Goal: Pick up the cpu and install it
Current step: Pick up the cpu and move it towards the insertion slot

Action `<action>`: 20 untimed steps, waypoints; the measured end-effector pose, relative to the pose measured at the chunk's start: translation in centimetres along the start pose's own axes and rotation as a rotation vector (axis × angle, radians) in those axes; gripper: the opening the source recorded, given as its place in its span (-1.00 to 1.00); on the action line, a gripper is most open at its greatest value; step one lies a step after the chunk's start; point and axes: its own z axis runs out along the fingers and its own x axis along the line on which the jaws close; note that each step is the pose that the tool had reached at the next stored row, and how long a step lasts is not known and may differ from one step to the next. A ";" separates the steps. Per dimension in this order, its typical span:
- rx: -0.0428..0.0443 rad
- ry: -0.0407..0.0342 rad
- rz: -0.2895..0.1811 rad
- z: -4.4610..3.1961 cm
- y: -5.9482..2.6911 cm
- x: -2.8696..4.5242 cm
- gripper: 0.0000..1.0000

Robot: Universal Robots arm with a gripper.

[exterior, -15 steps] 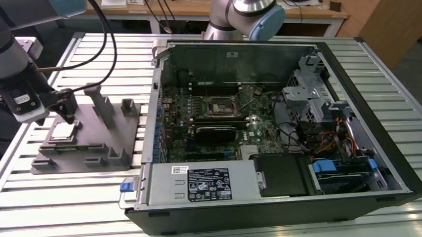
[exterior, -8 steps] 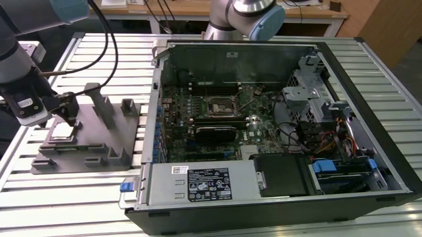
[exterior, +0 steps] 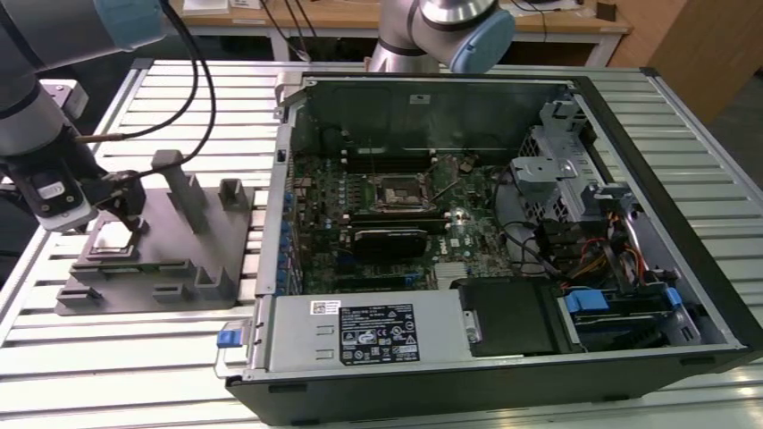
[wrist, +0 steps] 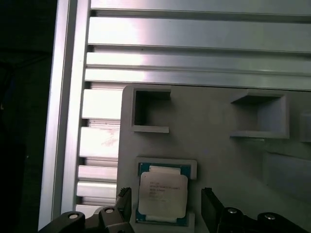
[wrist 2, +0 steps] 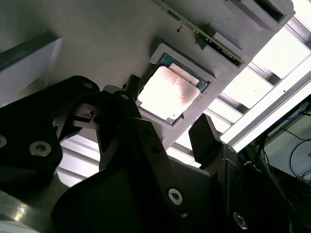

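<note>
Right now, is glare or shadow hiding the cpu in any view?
Second wrist view: glare washes the cpu top nearly white, and the table slats are blown out. First wrist view: even light, with the cpu's surface plain to see. Exterior view: the cpu is pale but visible in the grey holder; the computer case interior is dim.

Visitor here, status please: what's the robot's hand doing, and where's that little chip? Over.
Hand open, straddling the cpu, not gripping. The cpu sits in its pocket on the grey holder block. Nothing in the way.
</note>
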 end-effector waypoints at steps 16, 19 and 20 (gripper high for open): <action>0.0040 -0.0016 0.021 1.47 -0.09 0.12 0.36; 0.0041 -0.0016 0.024 1.60 -0.10 0.14 0.36; 0.0041 -0.0017 0.024 1.64 -0.10 0.14 0.36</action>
